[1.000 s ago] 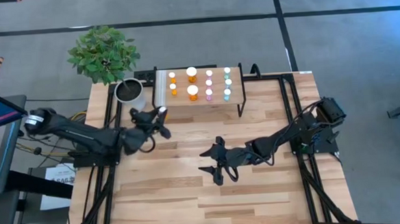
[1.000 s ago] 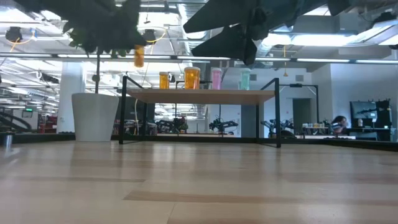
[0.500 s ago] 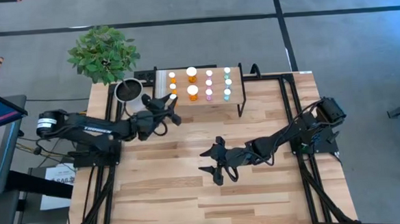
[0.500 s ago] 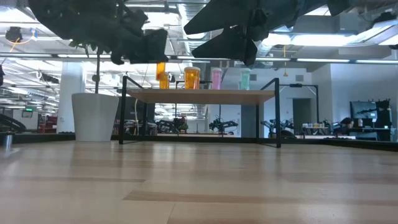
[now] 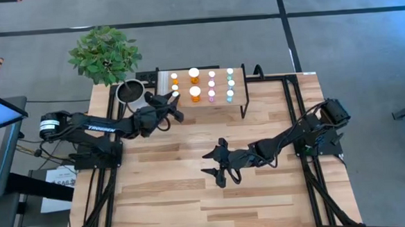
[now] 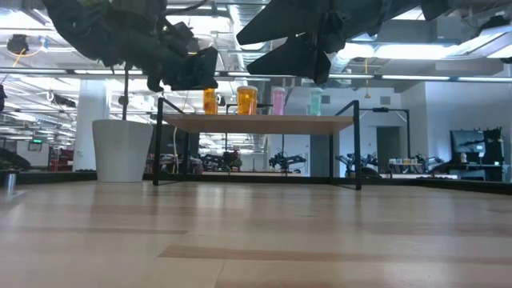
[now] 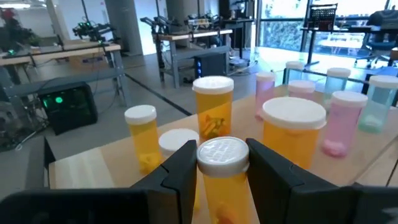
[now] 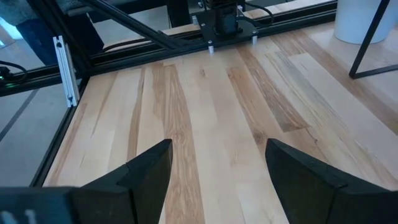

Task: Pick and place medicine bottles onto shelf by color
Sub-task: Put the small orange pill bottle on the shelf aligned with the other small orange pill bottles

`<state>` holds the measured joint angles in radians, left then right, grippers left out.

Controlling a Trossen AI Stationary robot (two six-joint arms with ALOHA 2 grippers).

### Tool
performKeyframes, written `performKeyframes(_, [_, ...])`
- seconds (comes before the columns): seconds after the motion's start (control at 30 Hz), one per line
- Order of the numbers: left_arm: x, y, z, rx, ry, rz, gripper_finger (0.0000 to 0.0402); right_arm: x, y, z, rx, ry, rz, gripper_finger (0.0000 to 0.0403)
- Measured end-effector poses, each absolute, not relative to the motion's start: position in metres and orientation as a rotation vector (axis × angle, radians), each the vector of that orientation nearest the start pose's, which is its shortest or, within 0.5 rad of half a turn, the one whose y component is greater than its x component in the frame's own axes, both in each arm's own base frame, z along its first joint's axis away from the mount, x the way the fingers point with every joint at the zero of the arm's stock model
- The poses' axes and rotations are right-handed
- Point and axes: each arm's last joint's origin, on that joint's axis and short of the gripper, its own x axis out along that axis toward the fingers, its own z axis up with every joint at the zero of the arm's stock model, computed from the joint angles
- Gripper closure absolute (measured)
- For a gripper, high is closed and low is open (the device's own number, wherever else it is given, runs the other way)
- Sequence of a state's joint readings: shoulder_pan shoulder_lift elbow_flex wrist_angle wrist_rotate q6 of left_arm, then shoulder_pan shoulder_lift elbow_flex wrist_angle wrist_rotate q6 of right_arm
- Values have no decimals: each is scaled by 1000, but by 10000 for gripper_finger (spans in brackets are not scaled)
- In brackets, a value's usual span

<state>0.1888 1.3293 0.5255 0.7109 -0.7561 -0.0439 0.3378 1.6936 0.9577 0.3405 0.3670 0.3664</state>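
The shelf stands at the table's far edge and carries orange, pink and teal medicine bottles with white caps; they also show in the low view. My left gripper is at the shelf's near left corner, pointing level and shut on a small orange bottle. My right gripper hangs open over the middle of the table, with nothing between its fingers. My left gripper pinches the small orange bottle between its two fingers, one on each side of the white cap and the top of the body. The fingers come in level from the table's near left. The bottle stands upright; its bottom is out of view.
A white plant pot with a leafy plant stands just left of the shelf, close to my left arm. The shelf's black legs reach down to the table. Bare wooden table lies near and to the right.
My left gripper has carried the orange bottle toward the table's far edge and to the right, up to the shelf's near left corner, sinking a little and rolling slightly. The bottle stays upright in the hold. My right arm has kept still.
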Motion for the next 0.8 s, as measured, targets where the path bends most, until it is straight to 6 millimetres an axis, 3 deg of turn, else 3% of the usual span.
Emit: performKeyframes(0.8, [248,76,211,-56,111,934,296,345,110,209,226,359,-96,121])
